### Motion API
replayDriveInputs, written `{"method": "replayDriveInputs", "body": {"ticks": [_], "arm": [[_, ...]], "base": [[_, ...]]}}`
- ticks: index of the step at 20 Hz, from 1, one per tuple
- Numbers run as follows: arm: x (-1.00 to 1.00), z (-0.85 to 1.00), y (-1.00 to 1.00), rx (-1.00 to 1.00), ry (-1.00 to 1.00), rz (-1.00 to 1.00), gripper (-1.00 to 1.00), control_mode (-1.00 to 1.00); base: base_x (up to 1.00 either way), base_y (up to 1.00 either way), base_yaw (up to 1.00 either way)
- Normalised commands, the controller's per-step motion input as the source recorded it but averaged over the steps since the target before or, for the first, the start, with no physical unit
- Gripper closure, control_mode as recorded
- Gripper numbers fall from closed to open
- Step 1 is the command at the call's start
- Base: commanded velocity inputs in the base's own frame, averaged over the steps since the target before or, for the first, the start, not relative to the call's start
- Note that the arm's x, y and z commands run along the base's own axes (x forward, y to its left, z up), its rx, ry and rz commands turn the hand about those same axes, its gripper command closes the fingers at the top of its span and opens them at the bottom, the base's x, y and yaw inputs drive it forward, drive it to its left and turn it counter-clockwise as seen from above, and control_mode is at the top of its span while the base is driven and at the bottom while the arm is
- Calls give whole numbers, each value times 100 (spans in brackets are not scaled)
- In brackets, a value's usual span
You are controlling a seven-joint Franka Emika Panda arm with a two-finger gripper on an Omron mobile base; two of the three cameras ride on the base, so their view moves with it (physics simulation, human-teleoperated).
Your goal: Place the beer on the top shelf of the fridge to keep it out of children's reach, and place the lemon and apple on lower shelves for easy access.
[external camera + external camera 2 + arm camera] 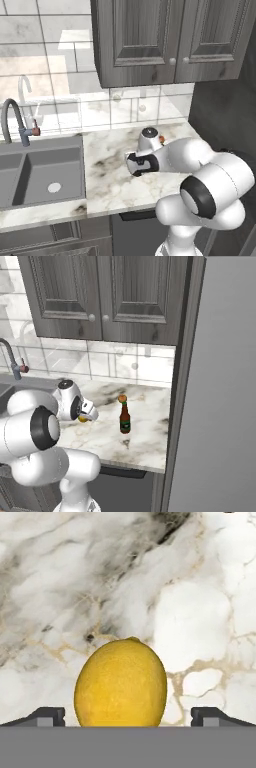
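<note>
In the hand view the two dark finger tips stand wide apart at the bottom edge, and the lemon [121, 683] sits between them on the marbled counter [200, 622] with clear gaps on either side, so the gripper [128, 716] is open around the fruit and not yet closed on it. Whether the tips have come low enough to straddle the fruit's widest part cannot be read from this angle.

The likely trouble is the lemon's shape: rounded, hard and free to roll. If the jaws close too high on it, it could squirt out and roll across the smooth stone. A slightly off-centre approach could nudge it with one finger before the other touches.

In the right base view, the beer [124, 418] stands upright, well apart from the arm towards the fridge [220, 406]; a broad swing of the arm towards the fridge could topple it.

The fridge door looks shut, so its shelves are hidden. The lemon is hard to pick out in the base views. In the right base view just a sliver of yellow peeks out below the wrist, and in the left base view the arm's own body covers the counter beneath the hand.
</note>
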Motion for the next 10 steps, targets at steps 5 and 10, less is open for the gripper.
{"method": "replayDriveInputs", "body": {"ticks": [5, 10], "arm": [[16, -17, 7, 0, 0, 0, -100, -100], [7, -26, 1, 0, 1, 0, 100, -100]], "base": [[0, 0, 0], [0, 0, 0]]}}
